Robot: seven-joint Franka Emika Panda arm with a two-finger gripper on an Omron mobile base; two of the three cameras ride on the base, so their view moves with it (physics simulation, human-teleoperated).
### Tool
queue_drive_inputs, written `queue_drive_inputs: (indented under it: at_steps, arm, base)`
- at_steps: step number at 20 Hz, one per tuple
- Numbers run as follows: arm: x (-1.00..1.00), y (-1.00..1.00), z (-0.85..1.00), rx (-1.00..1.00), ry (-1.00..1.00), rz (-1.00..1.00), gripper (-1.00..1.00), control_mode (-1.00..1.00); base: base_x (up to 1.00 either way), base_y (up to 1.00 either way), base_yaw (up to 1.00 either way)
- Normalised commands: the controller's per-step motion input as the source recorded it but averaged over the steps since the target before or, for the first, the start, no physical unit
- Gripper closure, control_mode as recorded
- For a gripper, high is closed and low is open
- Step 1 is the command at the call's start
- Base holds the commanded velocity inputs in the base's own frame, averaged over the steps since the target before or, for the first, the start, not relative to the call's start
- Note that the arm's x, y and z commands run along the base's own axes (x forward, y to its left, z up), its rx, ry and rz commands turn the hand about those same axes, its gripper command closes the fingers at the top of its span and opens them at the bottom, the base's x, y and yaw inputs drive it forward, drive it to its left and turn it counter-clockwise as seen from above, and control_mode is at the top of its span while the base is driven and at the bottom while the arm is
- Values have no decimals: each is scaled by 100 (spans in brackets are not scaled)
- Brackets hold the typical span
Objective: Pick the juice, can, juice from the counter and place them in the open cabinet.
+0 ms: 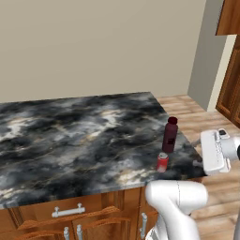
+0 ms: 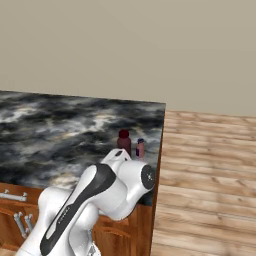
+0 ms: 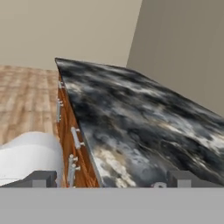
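A dark maroon juice bottle (image 1: 170, 135) stands upright near the right end of the marbled counter (image 1: 75, 136). The small red can (image 1: 162, 162) stands just in front of it, close to the front edge. In the right base view the maroon bottle (image 2: 124, 141) has a smaller pinkish bottle with a dark cap (image 2: 140, 148) beside it. My gripper (image 3: 111, 180) is open and empty, with its fingertips (image 3: 41, 179) wide apart. It hovers off the counter's right front corner and looks along the counter (image 3: 144, 118). Part of the reddish-brown cabinet (image 1: 230, 89) shows at the far right.
Brown drawers with grey handles (image 1: 68, 211) run under the counter. Wood floor (image 2: 210, 165) stretches to the right of the counter's end. A beige wall (image 1: 93, 47) stands behind it. My own arm (image 2: 95, 195) hides part of the counter's front edge in the right base view.
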Motion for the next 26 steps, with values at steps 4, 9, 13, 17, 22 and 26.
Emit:
queue_drive_inputs:
  at_steps: [4,9,13,17,22,26]
  arm:
    - [2,7,-16,2,0,0,-100,-100]
    - [15,2,-16,0,3,0,-100,-100]
    - [19,0,-15,0,7,0,-100,-100]
    - [21,0,-10,1,14,2,-100,-100]
    - [20,0,-13,1,5,2,-100,-100]
    - [20,0,-18,0,0,2,-100,-100]
  base:
    - [0,0,0]
    - [0,0,0]
    - [0,0,0]
    - [0,0,0]
    - [0,0,0]
    - [0,0,0]
